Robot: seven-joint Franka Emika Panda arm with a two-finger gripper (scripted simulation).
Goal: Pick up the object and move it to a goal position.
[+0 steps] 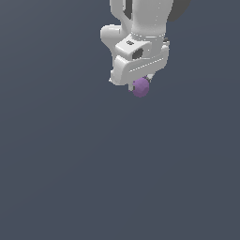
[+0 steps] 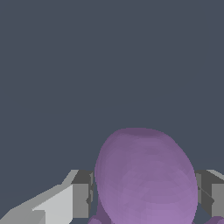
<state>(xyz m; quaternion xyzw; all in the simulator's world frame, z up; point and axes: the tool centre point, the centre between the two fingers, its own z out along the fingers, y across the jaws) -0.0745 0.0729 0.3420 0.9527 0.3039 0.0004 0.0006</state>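
Judging progress: we take the pick-up as probably done and the carry to the goal as what remains, though neither view shows a goal marker to measure against.

Object: the purple lump (image 1: pixel 140 87) sits directly under the white gripper (image 1: pixel 142 82) in the exterior view, at the lower end of the hand, its lower half showing below the body.

Jaws: we see them pinching the object (image 2: pixel 146 177) in the wrist view, one grey finger (image 2: pixel 82 194) close against one flank and the other finger (image 2: pixel 211 192) just beside the opposite flank. A thin dark gap shows on that second side, so we cannot be sure that both pads touch.

Height: we cannot tell whether the object is lifted off the table (image 1: pixel 70 164). The surface is a flat grey-blue field with no shadow or edge under the lump, and nothing tells us how high the hand hangs.

Done: the approach and the closing around the lump, as far as the pictures show.

Left: moving the hand to the goal position, which is not visible in either view, and keeping the grasp firm meanwhile.

Risk: we judge that a small, roundish, slightly faceted lump could roll or slip between flat pads if the grip is off-centre.

Arm: only the wrist and the hand show at the top of the exterior view.
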